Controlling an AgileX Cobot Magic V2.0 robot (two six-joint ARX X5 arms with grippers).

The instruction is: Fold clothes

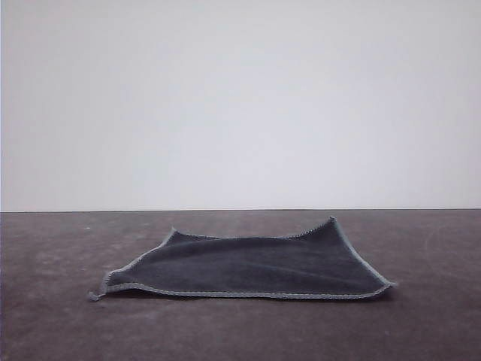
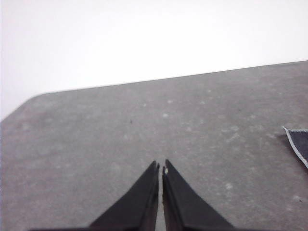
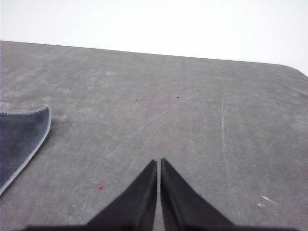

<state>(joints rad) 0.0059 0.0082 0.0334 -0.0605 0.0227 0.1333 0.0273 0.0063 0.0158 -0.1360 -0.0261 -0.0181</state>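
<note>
No readable writing anywhere. Cloth (image 1: 248,267) lies spread on dark table (image 1: 60,323), charcoal face up, far corners curled up. Left gripper (image 2: 160,168) clenched, empty, cloth well off at its 3 o'clock. Right gripper (image 3: 158,163) clenched, empty, cloth at its 9 o'clock.

Even, diffuse light falls across the matte dark grey tabletop (image 1: 68,323), leaving no hard glare. The blank white wall (image 1: 240,98) behind is bright, washed nearly to overexposure in both wrist views. A thin, soft shadow sits under the near hem of the dark charcoal towel-like cloth (image 1: 248,267). All three pictures are slightly soft and grainy, and the front view's left edge carries a faint pale fringe.
</note>
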